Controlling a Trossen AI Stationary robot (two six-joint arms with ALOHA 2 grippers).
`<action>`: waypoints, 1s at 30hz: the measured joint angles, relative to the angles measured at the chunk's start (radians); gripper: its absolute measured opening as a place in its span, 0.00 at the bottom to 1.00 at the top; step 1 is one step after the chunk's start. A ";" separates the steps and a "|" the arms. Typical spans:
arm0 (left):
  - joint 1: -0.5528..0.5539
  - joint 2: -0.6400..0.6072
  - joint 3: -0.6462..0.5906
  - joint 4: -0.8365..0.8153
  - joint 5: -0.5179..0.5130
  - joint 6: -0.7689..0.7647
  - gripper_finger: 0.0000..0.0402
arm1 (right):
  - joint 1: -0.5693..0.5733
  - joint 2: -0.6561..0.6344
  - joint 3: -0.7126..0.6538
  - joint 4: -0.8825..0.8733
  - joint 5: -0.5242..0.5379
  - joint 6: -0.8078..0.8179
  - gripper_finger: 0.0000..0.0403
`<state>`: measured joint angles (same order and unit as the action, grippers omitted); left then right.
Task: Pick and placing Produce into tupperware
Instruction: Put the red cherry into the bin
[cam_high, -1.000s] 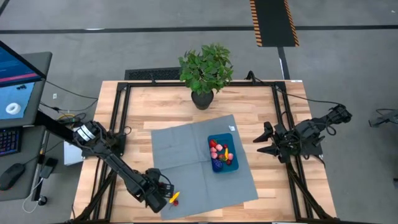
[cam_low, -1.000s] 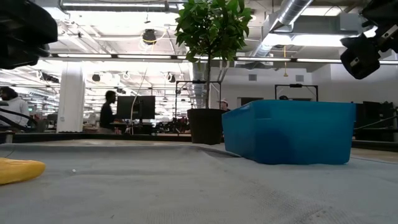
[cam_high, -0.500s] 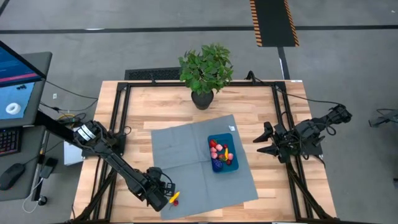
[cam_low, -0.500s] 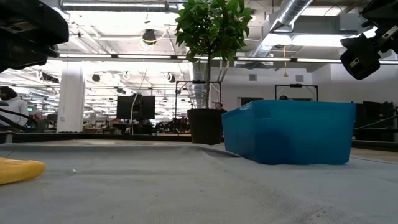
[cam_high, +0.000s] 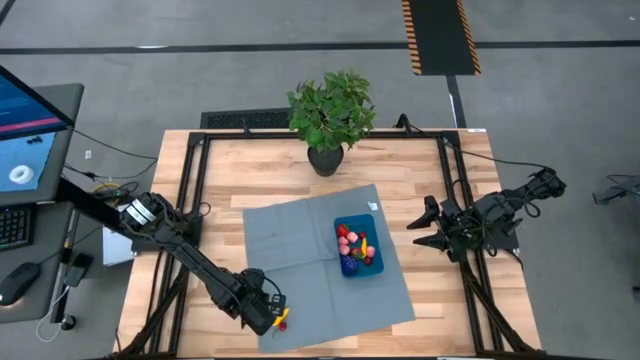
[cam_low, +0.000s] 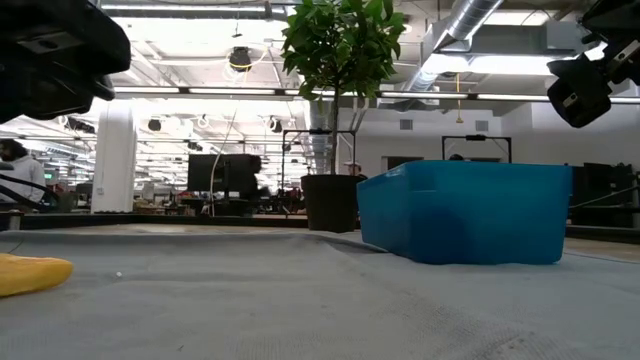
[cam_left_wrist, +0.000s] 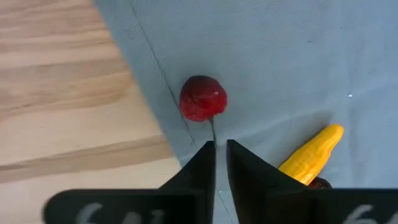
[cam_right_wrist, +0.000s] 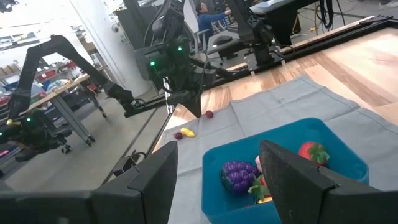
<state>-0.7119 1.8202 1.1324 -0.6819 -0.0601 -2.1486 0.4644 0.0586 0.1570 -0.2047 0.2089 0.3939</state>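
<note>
Left gripper (cam_left_wrist: 221, 144) had its jaws nearly closed, gripping the red cherry's (cam_left_wrist: 203, 98) thin stem at the mat (cam_high: 300, 240) corner, w/ the blue tupperware (cam_high: 357, 247) near the mat's right edge, so lift slowly; right gripper (cam_high: 423, 225) waited, jaws open.

One blue tupperware (cam_high: 357, 247), one potted plant (cam_high: 330, 115), one grey mat (cam_high: 300, 250), two arms.

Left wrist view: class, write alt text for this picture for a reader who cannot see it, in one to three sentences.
The left gripper, its fingers nearly together, pinches the thin stem of a small red fruit lying at the edge of a grey cloth mat. A yellow toy vegetable lies on the mat beside the fingers, and bare wooden table shows past the mat's edge.
</note>
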 joint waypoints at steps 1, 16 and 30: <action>0.001 0.000 0.000 0.000 0.000 0.007 0.04 | 0.000 0.000 0.000 0.000 0.000 0.000 0.62; -0.003 0.013 0.001 0.001 -0.003 0.053 0.00 | 0.000 0.000 0.000 -0.004 -0.002 0.017 0.62; -0.008 0.013 0.149 -0.221 -0.053 0.099 0.00 | 0.000 0.000 0.000 -0.005 -0.002 0.018 0.62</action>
<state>-0.7197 1.8336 1.2815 -0.9026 -0.1135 -2.0498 0.4648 0.0586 0.1570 -0.2096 0.2073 0.4114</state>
